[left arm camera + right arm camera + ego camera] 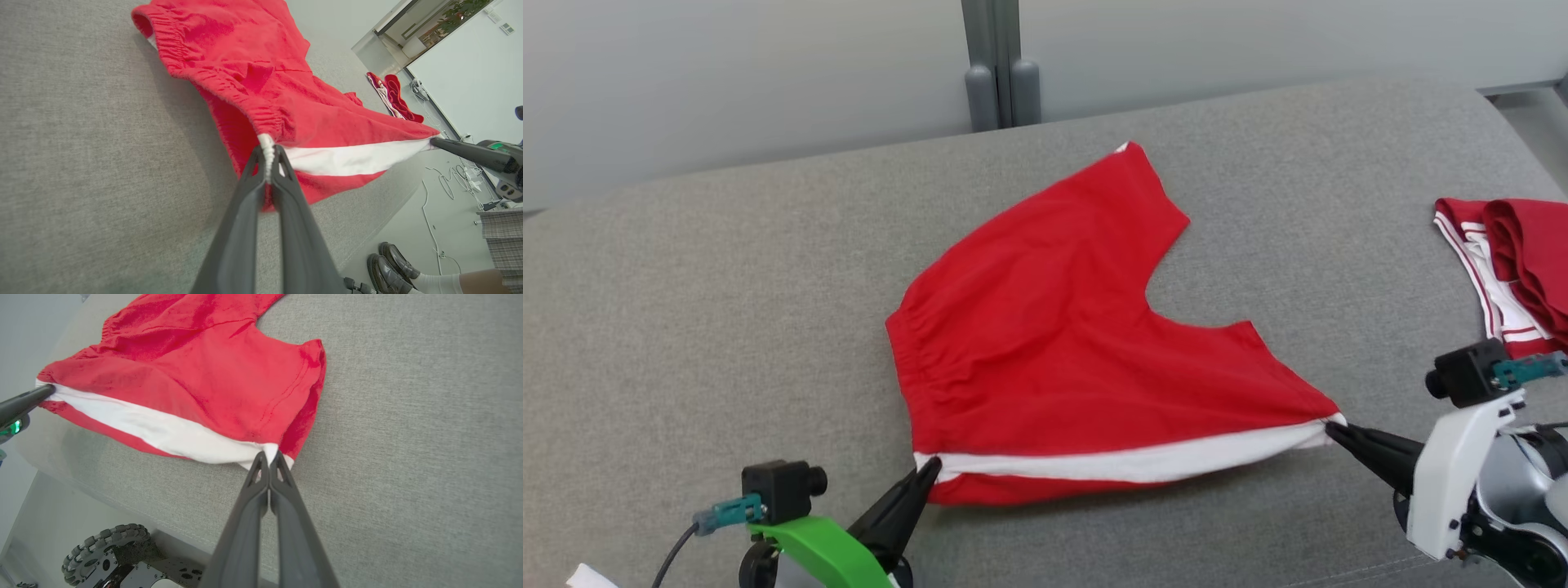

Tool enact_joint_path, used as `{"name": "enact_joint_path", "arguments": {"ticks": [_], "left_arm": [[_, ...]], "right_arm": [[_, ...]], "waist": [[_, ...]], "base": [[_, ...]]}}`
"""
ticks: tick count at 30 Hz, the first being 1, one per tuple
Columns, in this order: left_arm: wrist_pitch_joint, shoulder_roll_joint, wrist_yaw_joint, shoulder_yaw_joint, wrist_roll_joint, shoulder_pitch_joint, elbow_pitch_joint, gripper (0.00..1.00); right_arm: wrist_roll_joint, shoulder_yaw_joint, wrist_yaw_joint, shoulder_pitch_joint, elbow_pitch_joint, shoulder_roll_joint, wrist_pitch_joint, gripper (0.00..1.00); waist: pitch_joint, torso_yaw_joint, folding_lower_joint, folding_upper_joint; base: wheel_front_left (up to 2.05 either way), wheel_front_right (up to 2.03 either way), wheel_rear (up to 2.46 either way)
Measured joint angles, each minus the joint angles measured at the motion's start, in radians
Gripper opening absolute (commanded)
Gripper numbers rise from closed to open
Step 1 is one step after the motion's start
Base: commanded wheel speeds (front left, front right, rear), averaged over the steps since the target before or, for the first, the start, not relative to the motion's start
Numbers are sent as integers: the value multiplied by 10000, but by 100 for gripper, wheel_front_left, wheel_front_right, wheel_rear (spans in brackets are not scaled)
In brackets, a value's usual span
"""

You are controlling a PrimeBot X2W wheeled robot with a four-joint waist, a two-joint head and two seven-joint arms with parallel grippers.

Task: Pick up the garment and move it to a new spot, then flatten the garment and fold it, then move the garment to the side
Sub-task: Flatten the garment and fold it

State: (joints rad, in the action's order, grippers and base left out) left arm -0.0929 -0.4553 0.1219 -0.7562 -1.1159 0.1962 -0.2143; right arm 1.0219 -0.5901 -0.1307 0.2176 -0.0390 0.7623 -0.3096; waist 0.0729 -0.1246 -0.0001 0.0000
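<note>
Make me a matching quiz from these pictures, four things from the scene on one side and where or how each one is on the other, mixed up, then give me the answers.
Things:
1. left gripper
2. right gripper
3. red shorts
4. other red garment

Places or states:
A. lying apart, far to the robot's right on the grey surface
B. shut on the waistband end of the white stripe
C. spread mid-surface, pulled between two grippers
D. shut on the leg-hem end of the white stripe

Pairs: 1-B, 2-D, 3-C, 4-A
</note>
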Motion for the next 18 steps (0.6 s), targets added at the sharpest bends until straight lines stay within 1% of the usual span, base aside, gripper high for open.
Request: {"name": "enact_joint_path", "arguments": {"ticks": [4, 8, 10, 13, 16, 18], "left_arm": [[337, -374, -360, 100, -539, -752, 508, 0], [1089, -648, -709, -71, -1158, -1440, 1216, 0], [1413, -842, -953, -125, -1367, -1681, 1505, 0], [1712, -1168, -1325, -161, -1496, -1955, 2031, 0], [1515, -1220, -1404, -31, -1455, -1993, 2581, 0], [1350, -1150, -1417, 31, -1279, -1902, 2786, 0]], "right_arm": [[10, 1300, 0, -1394, 623, 88, -978, 0], [-46, 2293, 0, -2733, 1243, -422, -2391, 0], [-128, 2882, 2, -3325, 1519, -721, -3007, 0], [-706, 3988, 2, -3966, 2207, -1287, -3710, 0], [-1666, 4857, 2, -4146, 3056, -1848, -3883, 0], [-2336, 5120, 0, -3931, 3467, -2207, -3900, 0]], "waist": [[-434, -54, 0, 0], [-665, -163, 0, 0], [-711, -206, 0, 0], [-728, -194, 0, 0], [-693, -131, 0, 0], [-621, -78, 0, 0]], "base": [[0, 0, 0], [0, 0, 0], [0, 0, 0], [0, 0, 0], [0, 0, 0], [0, 0, 0]]}}
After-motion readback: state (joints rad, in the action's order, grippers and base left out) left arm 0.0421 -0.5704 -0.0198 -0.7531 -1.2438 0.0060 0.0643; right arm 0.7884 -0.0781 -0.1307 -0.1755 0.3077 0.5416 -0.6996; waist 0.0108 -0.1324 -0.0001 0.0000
